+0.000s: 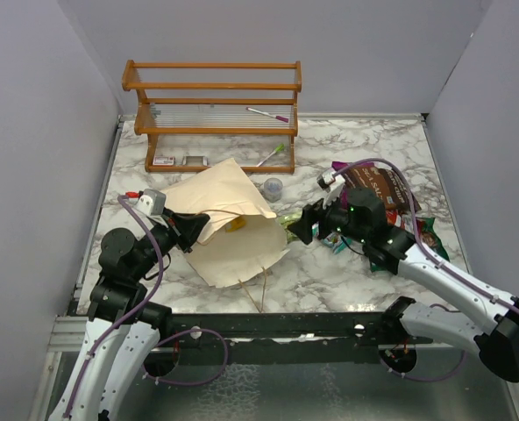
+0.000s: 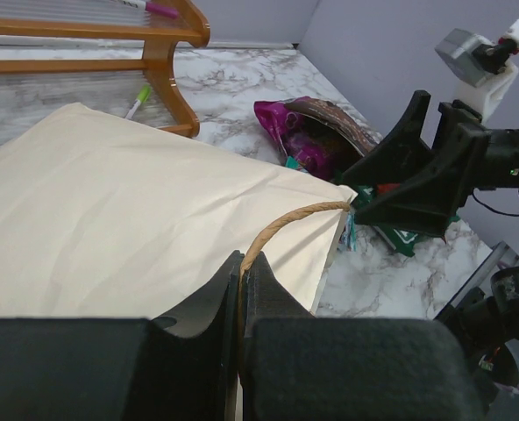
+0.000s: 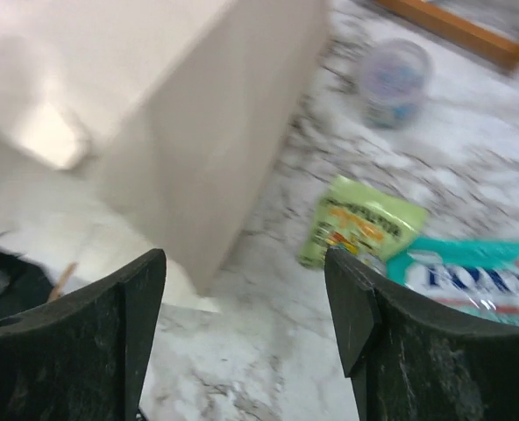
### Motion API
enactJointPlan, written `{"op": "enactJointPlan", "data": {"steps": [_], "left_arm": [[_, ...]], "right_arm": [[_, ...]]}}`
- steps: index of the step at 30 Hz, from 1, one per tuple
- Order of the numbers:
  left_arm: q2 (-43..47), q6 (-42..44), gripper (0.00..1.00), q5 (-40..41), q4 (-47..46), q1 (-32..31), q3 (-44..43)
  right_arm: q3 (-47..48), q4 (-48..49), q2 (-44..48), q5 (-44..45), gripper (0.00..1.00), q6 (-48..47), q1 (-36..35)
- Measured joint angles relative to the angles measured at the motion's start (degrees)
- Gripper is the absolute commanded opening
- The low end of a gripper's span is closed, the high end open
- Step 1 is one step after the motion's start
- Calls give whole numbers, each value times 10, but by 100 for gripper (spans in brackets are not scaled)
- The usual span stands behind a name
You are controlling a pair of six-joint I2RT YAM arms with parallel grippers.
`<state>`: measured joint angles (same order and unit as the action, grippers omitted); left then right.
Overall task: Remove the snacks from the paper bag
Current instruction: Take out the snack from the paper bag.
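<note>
Left tool is clamped on the string handle of the paper bag, centre-left in the top view. Right tool gapes empty over the desk. The snacks lie at centre right.

Top view high, looking down, wrist views low, close, angled inward, all sharing the paper bag

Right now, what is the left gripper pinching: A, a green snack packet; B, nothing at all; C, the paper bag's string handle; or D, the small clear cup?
C: the left gripper is shut on the tan string handle of the paper bag.
</note>
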<state>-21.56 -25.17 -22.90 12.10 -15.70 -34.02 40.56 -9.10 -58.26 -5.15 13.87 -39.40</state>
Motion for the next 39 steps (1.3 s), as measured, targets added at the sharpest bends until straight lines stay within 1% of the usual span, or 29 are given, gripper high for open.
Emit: {"op": "enactJointPlan", "data": {"steps": [2,3,5,8,9,11,13,15,17,19,22,26,28,31,33,35,37,39], "left_arm": [[0,0,0,0,0,0,0],[0,0,0,0,0,0,0],[0,0,0,0,0,0,0],[0,0,0,0,0,0,0],[0,0,0,0,0,0,0],[0,0,0,0,0,0,0],[0,0,0,0,0,0,0],[0,0,0,0,0,0,0],[0,0,0,0,0,2,0],[0,0,0,0,0,3,0],[2,0,0,0,0,3,0],[5,-1,0,0,0,3,0],[6,-2,0,0,0,3,0],[10,-2,0,0,0,4,0],[13,-2,0,0,0,4,0],[16,-2,0,0,0,4,0],[17,-2,0,0,0,4,0],[18,-2,0,0,0,4,0]], "right_arm": [[-4,35,4,-78,77,-2,0],[-12,72,12,-121,78,-2,-5],[-26,119,26,-168,79,-6,-26],[-31,170,28,-191,79,-33,-105],[-30,183,16,-185,79,-51,-148],[-21,196,-18,-153,79,-70,-207],[-6,205,-75,-90,79,-77,-254],[14,208,-135,-31,80,-73,-273],[36,218,-204,38,80,-64,-276],[39,255,-255,94,82,-69,-277],[31,360,-320,165,85,-99,-277],[24,568,-438,243,95,-174,-278],[31,646,-492,286,96,-201,-278],[76,721,-568,350,96,-228,-278],[102,739,-595,372,94,-232,-279],[114,745,-603,382,94,-230,-279],[110,758,-602,382,94,-230,-279],[89,769,-594,364,94,-237,-280]]}}
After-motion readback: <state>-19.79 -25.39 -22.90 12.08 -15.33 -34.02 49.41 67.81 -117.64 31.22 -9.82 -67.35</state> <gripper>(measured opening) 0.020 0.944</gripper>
